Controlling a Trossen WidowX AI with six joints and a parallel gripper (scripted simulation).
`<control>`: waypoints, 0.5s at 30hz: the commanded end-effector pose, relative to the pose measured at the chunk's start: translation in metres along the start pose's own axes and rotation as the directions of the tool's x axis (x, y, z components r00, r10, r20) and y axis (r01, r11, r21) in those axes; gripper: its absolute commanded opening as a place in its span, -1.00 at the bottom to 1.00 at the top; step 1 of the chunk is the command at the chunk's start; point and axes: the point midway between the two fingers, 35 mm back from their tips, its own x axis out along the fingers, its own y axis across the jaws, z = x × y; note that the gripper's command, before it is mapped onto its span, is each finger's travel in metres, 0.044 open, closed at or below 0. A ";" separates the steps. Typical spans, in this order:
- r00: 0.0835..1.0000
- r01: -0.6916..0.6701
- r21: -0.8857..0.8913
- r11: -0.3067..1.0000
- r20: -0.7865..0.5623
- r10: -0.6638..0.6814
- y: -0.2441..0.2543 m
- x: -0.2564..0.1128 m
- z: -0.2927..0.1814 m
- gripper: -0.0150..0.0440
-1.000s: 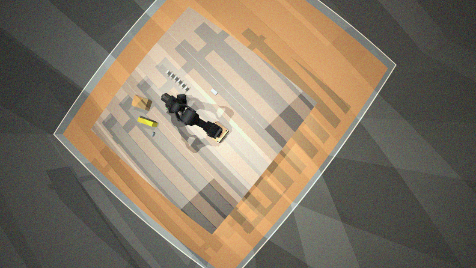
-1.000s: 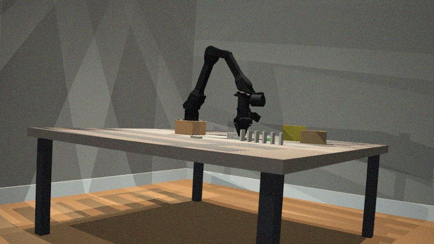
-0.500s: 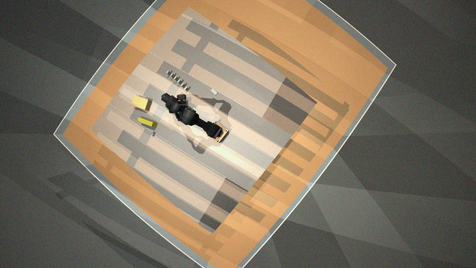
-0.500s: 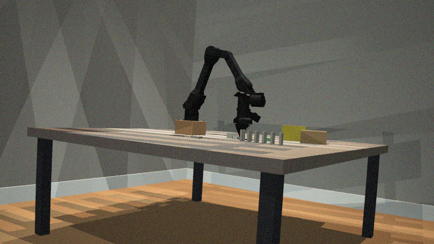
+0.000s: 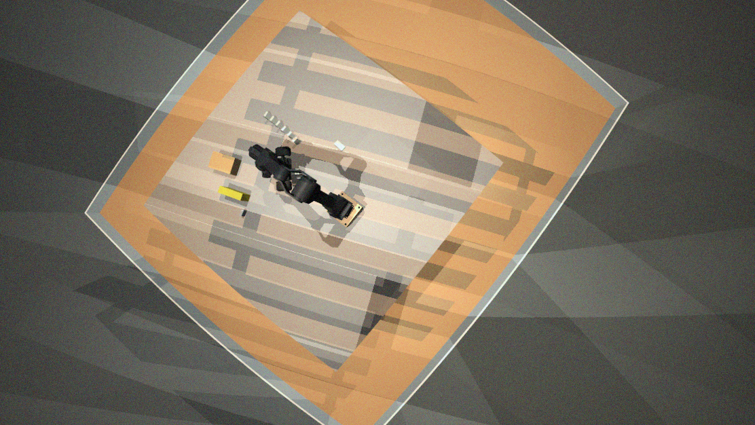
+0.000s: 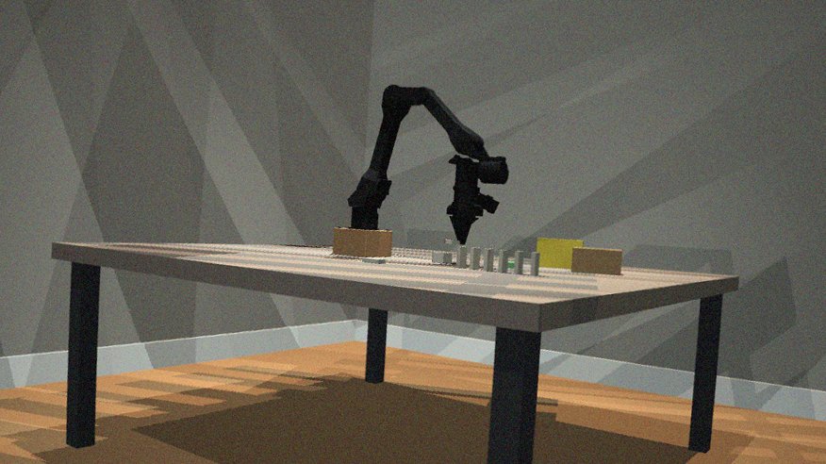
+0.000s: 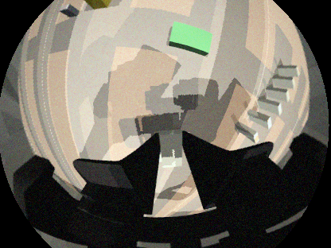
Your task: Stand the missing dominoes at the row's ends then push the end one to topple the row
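Observation:
Several pale dominoes (image 5: 284, 128) (image 6: 488, 260) (image 7: 278, 94) stand upright in an evenly spaced row. My gripper (image 6: 462, 242) (image 7: 170, 135) points down off to the side of the row. In the wrist view it is shut on a pale grey domino (image 7: 170, 145) between the fingertips. The arm hides the fingers in the top view. In the exterior view a pale block (image 6: 442, 255) shows near the fingertips; I cannot tell if it is the held domino. Another white domino (image 5: 339, 144) (image 6: 373, 259) lies flat, off to the side of the row.
A green block (image 7: 191, 37) (image 6: 512, 264) lies near the row. Farther off stand an orange-brown box (image 5: 221, 162) (image 6: 597, 261) and a yellow block (image 5: 231, 192) (image 6: 558, 253) (image 7: 98, 3). A small dark object (image 5: 243, 213) (image 7: 69, 10) lies beside the yellow block.

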 end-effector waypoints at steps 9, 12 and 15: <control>1.000 0.005 0.006 1.000 0.014 -0.005 0.000 -0.110 0.009 -0.13; 1.000 0.005 0.006 1.000 0.014 -0.005 0.000 -0.110 0.009 -0.13; 1.000 0.014 -0.080 0.997 0.005 -0.014 0.018 -0.109 0.015 -0.13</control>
